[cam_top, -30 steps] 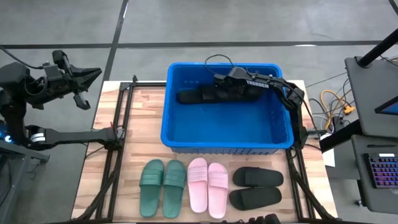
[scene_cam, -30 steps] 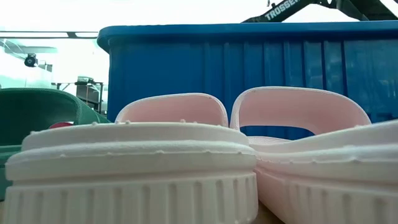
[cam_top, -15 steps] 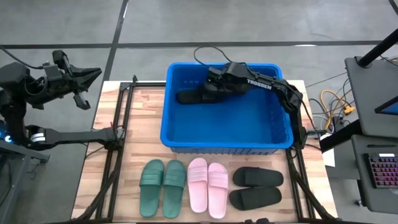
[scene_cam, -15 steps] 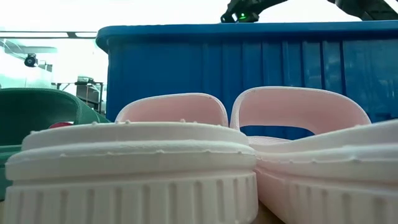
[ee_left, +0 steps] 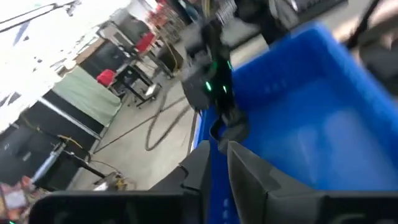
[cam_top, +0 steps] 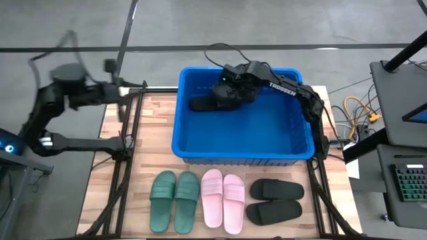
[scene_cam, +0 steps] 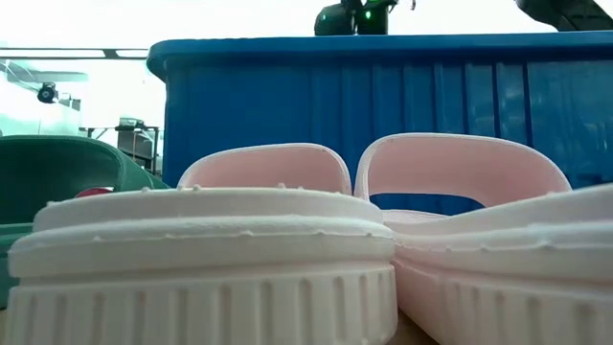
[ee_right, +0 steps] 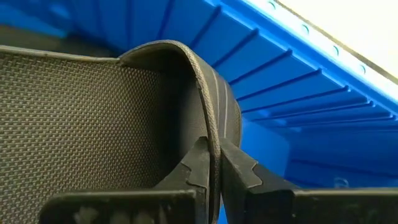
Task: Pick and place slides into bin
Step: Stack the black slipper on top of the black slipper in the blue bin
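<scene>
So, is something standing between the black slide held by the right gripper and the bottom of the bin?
Yes, another black slide is. The right gripper holds the black slide by its strap inside the bin, and the other lies on the blue floor beneath.

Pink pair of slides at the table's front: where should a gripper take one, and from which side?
Grip a pink slide across its wide strap, descending from above. The strap arches over the footbed, as the low view shows, so one finger can slip beneath it.
</scene>
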{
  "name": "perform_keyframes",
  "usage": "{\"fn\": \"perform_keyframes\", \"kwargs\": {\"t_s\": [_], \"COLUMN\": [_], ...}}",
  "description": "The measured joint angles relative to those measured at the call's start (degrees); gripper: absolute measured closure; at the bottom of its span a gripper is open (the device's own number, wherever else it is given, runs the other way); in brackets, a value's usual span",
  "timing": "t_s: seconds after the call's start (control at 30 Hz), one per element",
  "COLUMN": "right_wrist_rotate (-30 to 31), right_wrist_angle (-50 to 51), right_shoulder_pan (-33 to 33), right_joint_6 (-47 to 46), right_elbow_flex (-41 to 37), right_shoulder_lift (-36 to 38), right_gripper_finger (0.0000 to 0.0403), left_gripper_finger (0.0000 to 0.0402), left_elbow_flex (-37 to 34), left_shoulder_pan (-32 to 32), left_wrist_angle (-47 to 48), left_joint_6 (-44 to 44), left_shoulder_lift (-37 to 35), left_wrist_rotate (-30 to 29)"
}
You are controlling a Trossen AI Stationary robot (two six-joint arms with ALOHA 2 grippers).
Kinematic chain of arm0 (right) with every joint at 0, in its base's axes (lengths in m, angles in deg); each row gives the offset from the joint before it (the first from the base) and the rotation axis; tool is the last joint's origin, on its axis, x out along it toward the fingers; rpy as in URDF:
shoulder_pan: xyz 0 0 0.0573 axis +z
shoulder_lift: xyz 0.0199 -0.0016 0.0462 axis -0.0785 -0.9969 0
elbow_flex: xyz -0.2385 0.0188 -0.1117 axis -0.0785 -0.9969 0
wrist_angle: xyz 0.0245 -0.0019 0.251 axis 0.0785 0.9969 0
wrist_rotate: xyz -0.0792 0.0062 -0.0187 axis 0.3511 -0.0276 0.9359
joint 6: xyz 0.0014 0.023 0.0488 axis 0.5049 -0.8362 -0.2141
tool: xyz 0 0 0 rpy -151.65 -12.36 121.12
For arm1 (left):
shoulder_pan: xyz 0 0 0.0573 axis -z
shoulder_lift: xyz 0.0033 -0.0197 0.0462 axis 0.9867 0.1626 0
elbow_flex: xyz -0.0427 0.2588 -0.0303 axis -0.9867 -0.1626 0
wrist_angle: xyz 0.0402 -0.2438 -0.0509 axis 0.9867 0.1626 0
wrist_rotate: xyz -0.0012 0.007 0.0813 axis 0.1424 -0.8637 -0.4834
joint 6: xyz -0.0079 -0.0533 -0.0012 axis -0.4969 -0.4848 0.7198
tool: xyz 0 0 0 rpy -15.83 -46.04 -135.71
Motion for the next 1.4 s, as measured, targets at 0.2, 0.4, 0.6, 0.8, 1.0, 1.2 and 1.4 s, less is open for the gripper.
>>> {"fn": "perform_keyframes", "kwargs": {"t_s": [0.2,0.4,0.6,0.8,1.0,1.2,1.4], "right_wrist_rotate": [-0.7,-2.07,-2.15,-2.0,-1.99,-2.03,-2.16], "right_wrist_angle": [4.7,4.41,4.48,4.48,4.48,4.48,4.6], "right_shoulder_pan": [2.09,3.64,3.83,3.63,2.99,2.93,2.91], "right_joint_6": [1.94,5.05,8.21,10.49,11.44,11.54,11.57], "right_elbow_flex": [6.77,12.51,12.79,12.74,12.74,12.74,12.74], "right_shoulder_lift": [0.0,-0.01,0.32,0.37,0.39,0.44,0.44], "right_gripper_finger": [0.039,0.039,0.039,0.039,0.039,0.039,0.039], "left_gripper_finger": [0.0312,0.0279,0.0272,0.0272,0.0271,0.0271,0.0271], "left_elbow_flex": [-0.16,-0.13,2.02,1.72,1.47,1.47,1.68], "left_shoulder_pan": [0.0,0.02,0.15,1.1,1.4,1.4,1.4], "left_wrist_angle": [-4.1,-10.76,-13.25,-13.56,-13.66,-16.17,-18.18], "left_joint_6": [10.22,15.23,18.95,24.43,27.96,28.02,27.88], "left_shoulder_lift": [7.0,17.51,23.78,25.75,28.06,30.25,31.26], "left_wrist_rotate": [0.88,0.99,0.52,1.06,-1.13,-4.34,-5.31]}}
